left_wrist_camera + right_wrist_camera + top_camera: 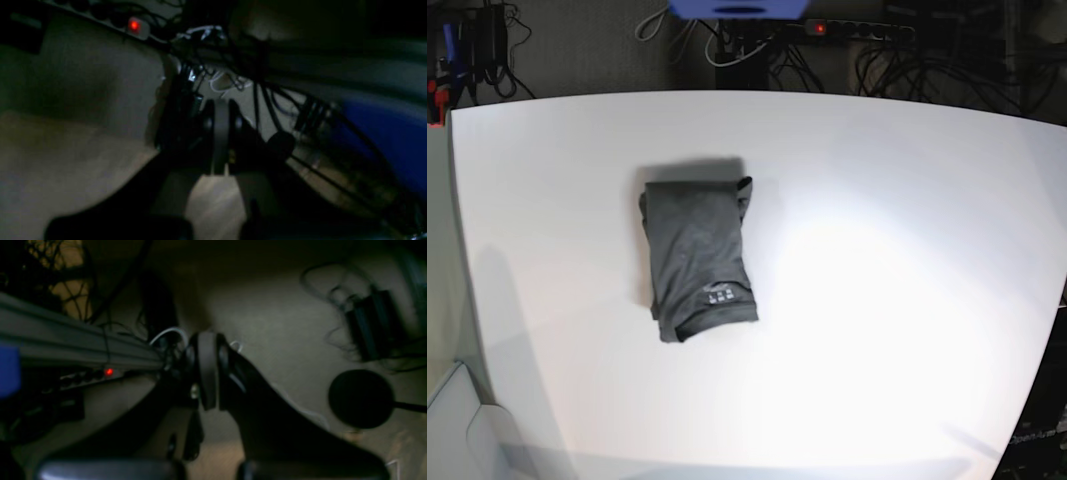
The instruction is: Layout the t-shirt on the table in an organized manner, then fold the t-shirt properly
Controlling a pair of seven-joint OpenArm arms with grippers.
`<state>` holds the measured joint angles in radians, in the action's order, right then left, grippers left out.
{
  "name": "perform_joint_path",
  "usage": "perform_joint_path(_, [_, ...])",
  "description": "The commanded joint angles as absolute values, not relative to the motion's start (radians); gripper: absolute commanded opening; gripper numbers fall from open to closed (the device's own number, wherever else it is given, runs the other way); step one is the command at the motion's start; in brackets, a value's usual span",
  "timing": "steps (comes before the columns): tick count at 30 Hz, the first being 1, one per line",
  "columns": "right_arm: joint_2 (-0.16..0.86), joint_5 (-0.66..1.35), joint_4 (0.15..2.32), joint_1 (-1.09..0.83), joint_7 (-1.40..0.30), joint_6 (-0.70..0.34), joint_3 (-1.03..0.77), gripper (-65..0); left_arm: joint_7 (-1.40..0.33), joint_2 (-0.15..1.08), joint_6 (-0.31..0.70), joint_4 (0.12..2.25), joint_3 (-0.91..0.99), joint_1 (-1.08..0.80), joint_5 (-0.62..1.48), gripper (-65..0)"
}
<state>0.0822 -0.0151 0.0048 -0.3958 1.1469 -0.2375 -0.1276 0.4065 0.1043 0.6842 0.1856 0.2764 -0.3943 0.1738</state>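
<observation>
The t-shirt (697, 255) lies folded into a narrow dark grey rectangle on the left-centre of the white table (877, 280), with a small white mark near its near end. No arm reaches over the table in the base view. My left gripper (220, 140) is shut on nothing and hangs over a dim floor with cables. In the right wrist view my right gripper (207, 371) is likewise shut and empty, also off the table above the floor.
A power strip with a red light (819, 29) and tangled cables (927, 60) lie on the floor behind the table. A blue object (737, 8) sits at the back edge. A black round base (361, 398) stands on the floor.
</observation>
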Motion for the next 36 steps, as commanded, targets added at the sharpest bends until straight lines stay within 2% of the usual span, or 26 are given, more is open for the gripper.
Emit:
perform_joint_path(1, [0.088, -0.005, 0.000, -0.404, 1.116, -0.236, -0.131, -65.0, 0.423, 0.111, 0.698, 0.150, 0.275, -0.381, 0.176, -64.9])
perform_joint_path(3, [0.087, -0.005, 0.000, -0.361, 1.009, -0.236, -0.131, -65.0, 0.423, 0.111, 0.671, 0.091, 0.275, -0.335, 0.176, -64.9])
perform_joint_path(4, [0.085, -0.005, 0.000, -0.341, 0.955, -0.236, -0.131, -65.0, 0.423, 0.111, 0.615, 0.077, 0.265, -0.318, 0.170, -64.9])
perform_joint_path(10, [0.064, -0.007, 0.016, -0.229, 0.598, -0.226, -0.128, -65.0, 0.384, 0.084, 0.157, 0.064, 0.064, -0.239, 0.010, -64.8])
perform_joint_path(13, [0.044, -0.008, 0.065, -0.209, 0.522, -0.119, -0.127, -65.0, 0.239, 0.065, 0.008, 0.065, 0.058, -0.193, 0.008, -64.8])
perform_joint_path(18, [0.018, -0.008, 0.059, -0.179, 0.524, 0.107, -0.027, -65.0, 0.107, 0.054, -0.058, 0.064, 0.058, -0.114, 0.008, -64.8])
perform_joint_path(22, [-0.008, -0.007, 0.061, -0.159, 0.524, 0.285, 0.065, -65.0, 0.088, 0.041, -0.153, 0.064, 0.058, -0.099, 0.008, -64.8])
perform_joint_path(31, [-0.028, -0.007, 0.059, -0.137, 0.515, 0.308, 0.090, -65.0, 0.088, 0.041, -0.162, 0.064, 0.059, -0.064, 0.008, -64.8])
perform_joint_path(36, [-0.024, -0.007, 0.058, -0.142, 0.507, 0.306, 0.091, -65.0, 0.088, 0.042, -0.162, 0.064, 0.139, -0.067, 0.004, -64.7])
